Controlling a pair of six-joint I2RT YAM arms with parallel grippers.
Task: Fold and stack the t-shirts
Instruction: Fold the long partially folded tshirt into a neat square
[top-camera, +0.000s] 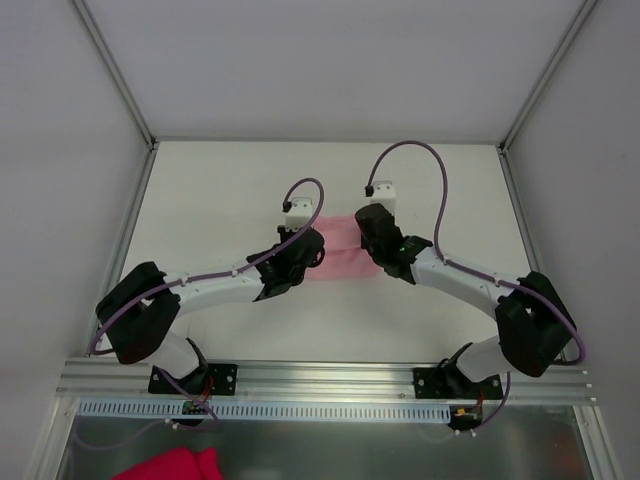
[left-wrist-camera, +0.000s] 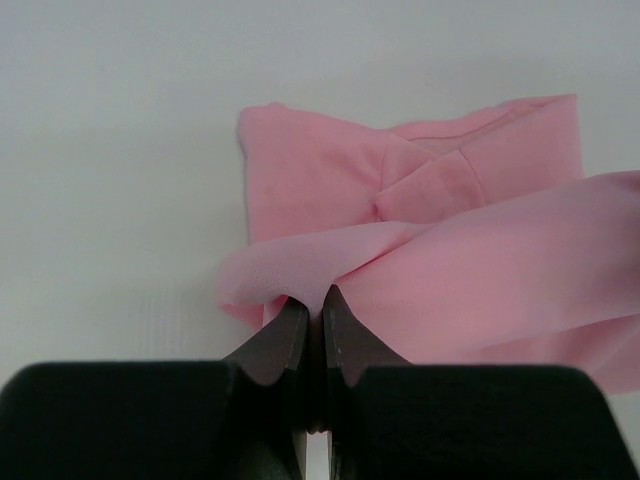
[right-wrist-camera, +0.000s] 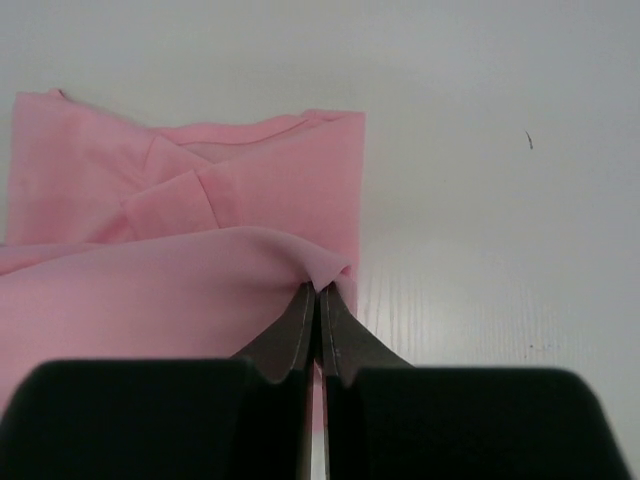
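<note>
item: you have one pale pink t-shirt (top-camera: 338, 248), plain thin fabric with no print
state: you see it partly folded into a compact shape, with seams and overlapping layers showing on top
pose: most of it lies flat on the bench; its near layer is lifted as a band stretched from side to side, bunched at both ends
place: you find it mid-bench, well away from every edge
</note>
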